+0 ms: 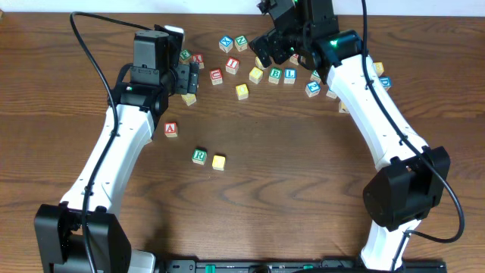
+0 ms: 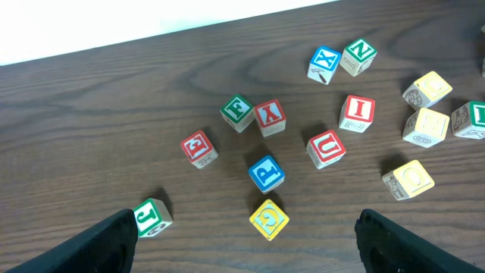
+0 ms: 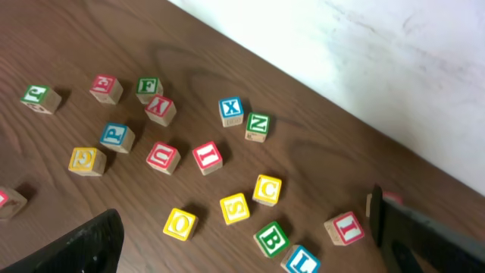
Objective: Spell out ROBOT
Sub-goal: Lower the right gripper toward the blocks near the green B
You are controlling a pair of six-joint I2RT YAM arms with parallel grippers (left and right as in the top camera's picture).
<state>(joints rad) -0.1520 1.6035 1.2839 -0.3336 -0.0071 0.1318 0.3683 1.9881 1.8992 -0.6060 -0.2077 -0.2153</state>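
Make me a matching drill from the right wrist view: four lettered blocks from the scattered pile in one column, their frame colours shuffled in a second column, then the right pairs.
Blocks:
1. X block
2. N block
3. U block
4. O block

Colours:
a. yellow
b. red
c. blue
d. green

Pairs: 1-c, 2-d, 3-b, 4-a

Bright, even light; soft shadows; sharp focus.
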